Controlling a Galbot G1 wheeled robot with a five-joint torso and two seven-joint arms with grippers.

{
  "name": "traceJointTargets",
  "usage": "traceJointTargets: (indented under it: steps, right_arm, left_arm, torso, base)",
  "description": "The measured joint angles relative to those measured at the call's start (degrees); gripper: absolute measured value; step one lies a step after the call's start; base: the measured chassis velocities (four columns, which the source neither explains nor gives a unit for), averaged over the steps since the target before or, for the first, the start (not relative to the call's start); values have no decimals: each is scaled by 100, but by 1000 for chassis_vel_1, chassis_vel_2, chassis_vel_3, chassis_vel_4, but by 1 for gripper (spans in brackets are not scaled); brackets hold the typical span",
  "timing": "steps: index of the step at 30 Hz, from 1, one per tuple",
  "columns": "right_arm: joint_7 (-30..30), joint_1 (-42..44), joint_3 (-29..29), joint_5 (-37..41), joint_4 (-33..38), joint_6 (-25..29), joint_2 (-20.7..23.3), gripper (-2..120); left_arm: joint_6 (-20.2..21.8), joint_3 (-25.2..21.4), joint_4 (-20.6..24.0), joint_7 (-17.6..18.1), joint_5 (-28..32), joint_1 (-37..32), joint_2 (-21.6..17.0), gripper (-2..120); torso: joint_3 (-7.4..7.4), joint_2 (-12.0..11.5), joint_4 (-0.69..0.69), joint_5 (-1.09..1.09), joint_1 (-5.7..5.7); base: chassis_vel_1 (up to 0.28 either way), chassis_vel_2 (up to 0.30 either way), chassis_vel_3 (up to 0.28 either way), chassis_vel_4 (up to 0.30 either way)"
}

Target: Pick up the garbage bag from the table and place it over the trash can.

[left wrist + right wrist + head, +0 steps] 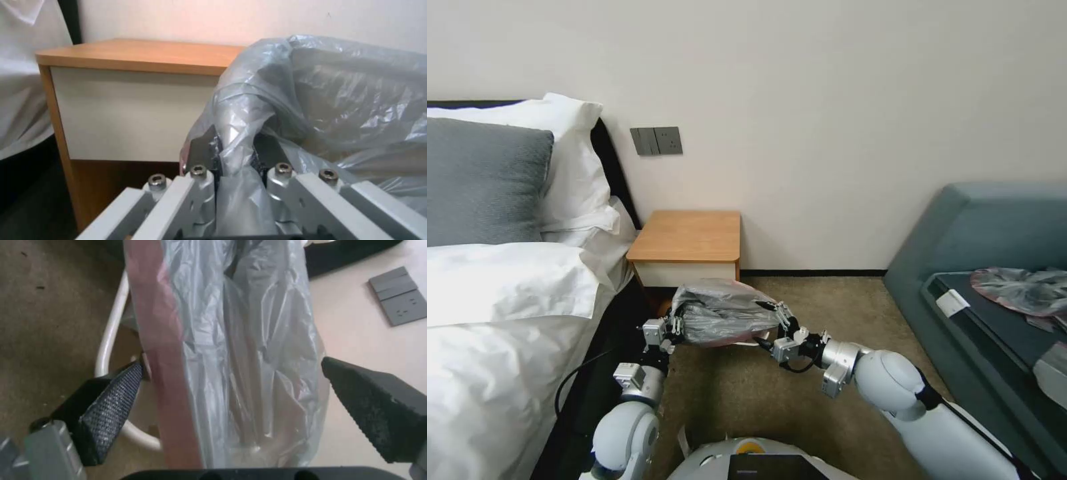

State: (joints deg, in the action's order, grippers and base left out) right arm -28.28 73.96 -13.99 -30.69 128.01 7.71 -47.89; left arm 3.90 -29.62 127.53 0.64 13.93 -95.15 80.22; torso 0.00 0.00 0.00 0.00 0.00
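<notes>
While it hangs in front of the nightstand [686,237], well above the carpet [840,313], the garbage bag [720,312] stretches between both grippers, its pink-red rim [160,350] facing down. The left gripper [234,150] pinches a fold of plastic at the bag's left end. The right gripper [231,390] stands spread wide at the right end, plastic between its pads, one pad [113,400] touching the rim. The trash can's cream rim [111,340] shows just under the bag.

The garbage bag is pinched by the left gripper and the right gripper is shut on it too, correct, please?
Not quite: the left gripper pinches the garbage bag, but the right gripper is open around it, per the right wrist view.
</notes>
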Motion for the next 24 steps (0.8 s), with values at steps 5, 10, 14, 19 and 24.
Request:
traceJointTargets:
  steps: [5, 10, 14, 19, 24]
  right_arm:
    - [-16, -89, 46, 0, -50, 2, -16, 98]
    - [-18, -143, 153, -45, -116, 16, -140, 78]
    - [-18, -139, 202, -59, -118, 25, -186, 64]
    - [-19, -108, 204, -60, -48, 36, -190, 49]
    - [-19, -26, 189, -56, 71, 63, -169, 31]
  left_arm:
    - [-6, 21, 0, -1, -9, -5, -2, 9]
    - [-9, 80, 2, -2, -12, -9, 15, 9]
    - [-8, 82, 4, -1, -8, -6, 12, 9]
    - [13, 80, 2, 8, 11, 6, 15, 9]
    - [108, 88, -19, 66, 57, 29, 39, 9]
  torso:
    - [0, 0, 0, 0, 0]
    - [0, 0, 0, 0, 0]
    - [0, 0, 0, 0, 0]
    - [0, 0, 0, 0, 0]
    - [0, 0, 0, 0, 0]
  base:
    - [0, 0, 0, 0]
    - [0, 0, 0, 0]
    - [0, 0, 0, 0]
    - [0, 0, 0, 0]
    - [0, 0, 0, 0]
